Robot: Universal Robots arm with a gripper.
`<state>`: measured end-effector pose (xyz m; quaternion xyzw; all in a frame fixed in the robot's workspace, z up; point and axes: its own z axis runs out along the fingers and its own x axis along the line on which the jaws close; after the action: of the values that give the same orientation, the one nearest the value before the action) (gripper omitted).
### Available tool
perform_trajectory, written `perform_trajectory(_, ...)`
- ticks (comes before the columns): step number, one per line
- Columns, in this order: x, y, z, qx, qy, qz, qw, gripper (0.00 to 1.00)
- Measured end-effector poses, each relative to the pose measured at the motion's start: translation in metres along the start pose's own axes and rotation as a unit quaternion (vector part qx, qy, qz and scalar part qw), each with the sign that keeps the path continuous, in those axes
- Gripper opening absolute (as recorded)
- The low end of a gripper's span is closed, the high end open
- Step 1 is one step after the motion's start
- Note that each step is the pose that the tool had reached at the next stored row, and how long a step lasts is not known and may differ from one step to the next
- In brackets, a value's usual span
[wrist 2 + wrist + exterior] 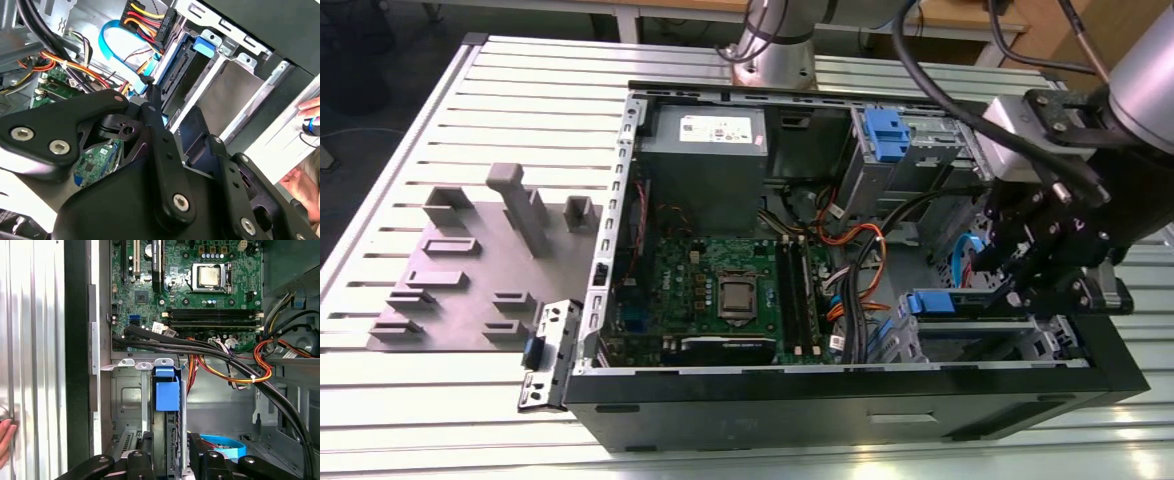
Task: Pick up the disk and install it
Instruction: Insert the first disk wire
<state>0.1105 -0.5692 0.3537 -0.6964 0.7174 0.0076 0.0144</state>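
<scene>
Gripper (170, 439): black two-finger tool, set inside the drive corner of the open computer case (854, 405); its fingers (147, 447) are open near the disk, not gripping it.

Disk (166, 390): stands on edge between the fingers and reaches out past the fingertips, with its blue bracket at the far end. It sits within the metal drive cage (127, 400), flanked by the cage walls. In the second wrist view the disk (182, 75) lies just ahead of one fingertip (156, 95). In the exterior view its blue end (945, 302) shows just beside the gripper (1021, 290).

Cables (240, 367): black, orange and yellow bundle crossing just beyond the disk's far end.

Motherboard (200, 290): green, further out from the tool, past the cables.

Power supply box (704, 150): grey, at the case's far corner, well apart from the gripper.

Slatted table (454, 380): carries the case and a grey fixture block (467, 270).

Person's hand (5, 437): rests on the slats outside the case wall
</scene>
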Motion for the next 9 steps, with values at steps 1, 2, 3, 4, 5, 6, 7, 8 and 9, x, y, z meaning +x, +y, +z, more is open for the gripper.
perform_trajectory(1, -0.0001, 0.0000, -0.0028, 0.0000, -0.0001, 0.000, 1.00000, 0.42)
perform_trajectory(2, -0.0002, 0.0000, -0.0056, 0.0000, -0.0002, 0.000, 1.00000, 0.42)
perform_trajectory(3, -0.0002, 0.0000, -0.0077, 0.0000, -0.0001, 0.000, 1.00000, 0.42)
perform_trajectory(4, -0.0002, -0.0001, -0.0085, 0.0000, -0.0001, 0.000, 1.00000, 0.42)
perform_trajectory(5, -0.0004, -0.0001, -0.0082, 0.0000, -0.0004, 0.000, 1.00000, 0.42)
perform_trajectory(6, -0.0008, -0.0001, -0.0084, 0.0000, -0.0003, 0.000, 1.00000, 0.42)
perform_trajectory(7, -0.0013, -0.0001, -0.0085, 0.0000, -0.0001, 0.000, 1.00000, 0.42)
perform_trajectory(8, -0.0019, -0.0001, -0.0085, 0.0000, -0.0002, 0.000, 1.00000, 0.42)
perform_trajectory(9, -0.0020, -0.0001, -0.0084, 0.0000, -0.0002, 0.000, 1.00000, 0.42)
